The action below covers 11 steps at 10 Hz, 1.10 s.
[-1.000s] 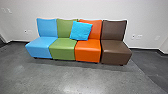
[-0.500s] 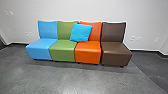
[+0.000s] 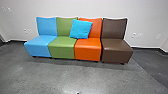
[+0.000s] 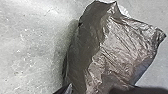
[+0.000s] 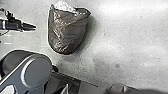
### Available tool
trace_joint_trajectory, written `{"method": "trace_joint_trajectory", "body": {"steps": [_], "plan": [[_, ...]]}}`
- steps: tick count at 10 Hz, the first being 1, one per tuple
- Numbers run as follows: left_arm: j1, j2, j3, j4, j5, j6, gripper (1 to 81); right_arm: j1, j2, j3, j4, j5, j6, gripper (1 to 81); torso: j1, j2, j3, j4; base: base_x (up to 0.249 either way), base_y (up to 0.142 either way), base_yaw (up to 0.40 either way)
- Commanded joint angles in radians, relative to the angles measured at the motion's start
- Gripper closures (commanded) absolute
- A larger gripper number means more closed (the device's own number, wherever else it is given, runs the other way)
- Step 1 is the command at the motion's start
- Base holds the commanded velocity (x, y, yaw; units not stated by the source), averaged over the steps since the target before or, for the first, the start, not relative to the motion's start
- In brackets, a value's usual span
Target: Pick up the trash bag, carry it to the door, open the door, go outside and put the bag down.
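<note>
1. Change noted: we find that the row of seats sits slightly higher in the head view than a moment ago. We attribute this to the camera tipping or the torso moving; the seats and the blue cushion keep their places relative to each other.
2. Second change: a small dark shape now shows at the bottom edge of the head view. We cannot tell what it is.
3. Trash bag: we locate the dark, crinkled trash bag in both wrist views. It appears to rest on the floor, roughly upright, with something white at its top.
4. Left gripper: in the right wrist view, the left gripper is near the bag, its tip apart from it. We see nothing held at that tip. How far open it is, we cannot tell.
5. Right gripper: we cannot tell how far open it is, or whether it has hold of anything.
6. Meaning for the task: we judge the work to be at the pick-up step, with the robot setting its posture. The carry, the door and the put-down outside all remain.
7. Risk: in our judgement the film is thin and slack, so a shallow pinch could slip or tear it. A grip on gathered film near the mouth looks sounder.
</note>
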Motion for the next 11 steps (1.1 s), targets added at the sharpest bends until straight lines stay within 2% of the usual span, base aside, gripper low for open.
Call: {"method": "trace_joint_trajectory", "body": {"steps": [1, 4, 5, 8, 10, 11], "plan": [[-0.173, 0.010, -0.001, -0.016, 0.065, -0.010, 1.0, 0.253, -0.138, 0.116, 0.027, -0.259, 0.088, 1.0, 0.063, -0.097, 0.000, 0.000, 0.000, 0.000, 0.000], [-0.179, 0.080, -0.010, -0.015, 0.065, -0.012, 1.0, 0.243, -0.131, 0.114, 0.024, -0.261, 0.095, 1.0, 0.127, -0.200, 0.000, 0.000, 0.000, 0.000, 0.000], [-0.172, 0.105, -0.023, -0.009, 0.065, -0.012, 1.0, 0.240, -0.129, 0.113, 0.024, -0.261, 0.095, 1.0, 0.149, -0.236, -0.071, 0.000, 0.000, 0.000, 0.000], [-0.150, 0.152, -0.064, -0.005, 0.066, -0.009, 1.0, 0.250, -0.119, 0.119, 0.024, -0.261, 0.106, 1.0, 0.203, -0.323, -0.124, 0.000, 0.000, 0.000, 0.000], [-0.144, 0.147, -0.066, -0.005, 0.065, -0.007, 1.0, 0.245, -0.084, 0.120, 0.023, -0.267, 0.108, 1.0, 0.246, -0.391, -0.189, 0.000, 0.000, 0.000, 0.000], [-0.141, 0.146, -0.069, -0.007, 0.065, -0.006, 1.0, 0.243, -0.060, 0.116, 0.023, -0.285, 0.114, 1.0, 0.268, -0.426, -0.128, 0.000, 0.000, 0.000, 0.000]]}}
